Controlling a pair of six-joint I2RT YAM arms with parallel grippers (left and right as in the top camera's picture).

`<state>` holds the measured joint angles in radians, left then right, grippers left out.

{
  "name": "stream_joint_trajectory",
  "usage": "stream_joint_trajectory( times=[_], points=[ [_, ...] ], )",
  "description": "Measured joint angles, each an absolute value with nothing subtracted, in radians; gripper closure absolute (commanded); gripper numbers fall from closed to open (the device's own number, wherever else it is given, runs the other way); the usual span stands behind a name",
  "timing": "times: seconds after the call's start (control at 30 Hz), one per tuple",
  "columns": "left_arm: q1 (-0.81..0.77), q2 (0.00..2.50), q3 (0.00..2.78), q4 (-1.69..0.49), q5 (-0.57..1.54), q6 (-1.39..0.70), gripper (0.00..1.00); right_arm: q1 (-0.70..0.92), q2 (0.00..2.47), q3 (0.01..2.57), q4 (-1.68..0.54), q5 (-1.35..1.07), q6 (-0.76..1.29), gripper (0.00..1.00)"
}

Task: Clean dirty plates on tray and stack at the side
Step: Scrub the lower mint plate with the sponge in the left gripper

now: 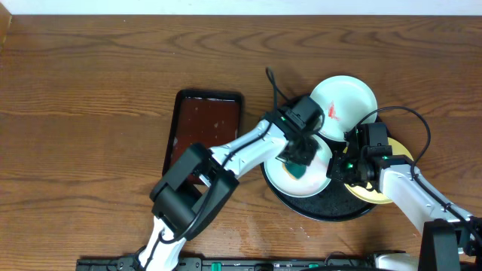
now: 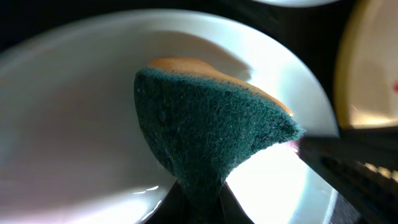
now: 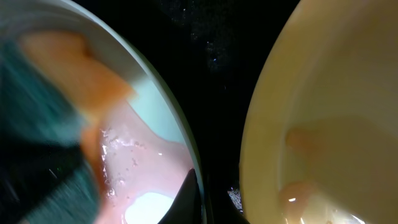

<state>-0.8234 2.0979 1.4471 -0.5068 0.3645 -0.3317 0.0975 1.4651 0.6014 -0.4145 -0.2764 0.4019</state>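
On the black tray [image 1: 331, 208], lower right of centre, the left gripper [image 1: 299, 162] pinches a green sponge [image 2: 205, 130] against a white plate [image 1: 280, 179] to scrub it, while the right gripper [image 1: 337, 170], jaws pressed together, apparently braces its rim.

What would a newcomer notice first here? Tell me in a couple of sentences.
The green-and-orange sponge, pinched in the left end effector, is pressed against a white plate on the black tray, right of centre. Next come the red smear on the second white plate farther back and the pale yellow plate to the right.
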Motion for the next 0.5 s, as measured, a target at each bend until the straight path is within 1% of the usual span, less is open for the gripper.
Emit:
stream_joint_trajectory(
  times=[0.33, 0.5],
  points=[
    [-0.848, 2.103, 1.448, -0.504, 0.414, -0.306, 0.92, 0.097, 1.465, 0.601, -0.414, -0.276, 0.402, 0.99],
    [-0.850, 2.104, 1.451, -0.513, 0.389, -0.305, 0.92, 0.097, 1.465, 0.601, -0.414, -0.276, 0.402, 0.99]
  ],
)
